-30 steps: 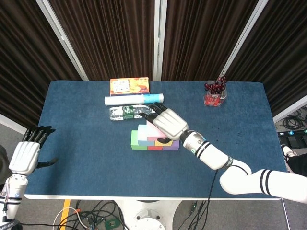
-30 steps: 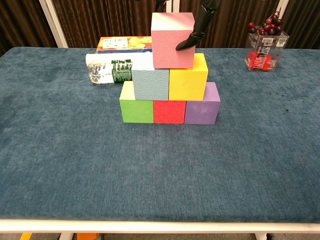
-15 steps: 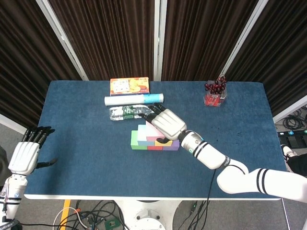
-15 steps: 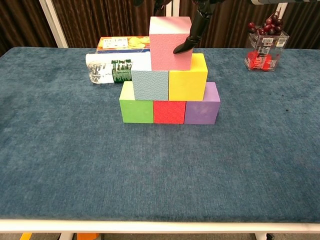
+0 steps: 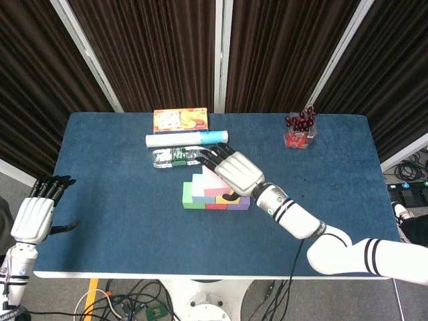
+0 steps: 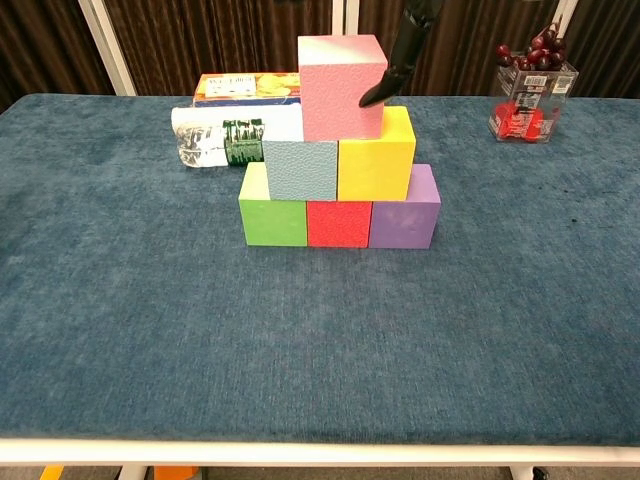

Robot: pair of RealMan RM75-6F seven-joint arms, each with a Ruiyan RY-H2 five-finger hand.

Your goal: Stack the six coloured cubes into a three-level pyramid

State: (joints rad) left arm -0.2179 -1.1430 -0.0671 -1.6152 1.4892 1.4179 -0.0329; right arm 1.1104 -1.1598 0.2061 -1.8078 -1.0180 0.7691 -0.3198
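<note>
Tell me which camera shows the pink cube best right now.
The chest view: the pink cube shows a full front face there, sitting atop the light blue cube and yellow cube. In the head view, the right hand covers part of it.

Looks like a robot lab: dark pleated curtains (image 5: 154,47) on metal frame posts (image 5: 85,48), blue cloth-covered table (image 5: 100,200), loose cables (image 5: 134,301) on grey floor underneath.
</note>
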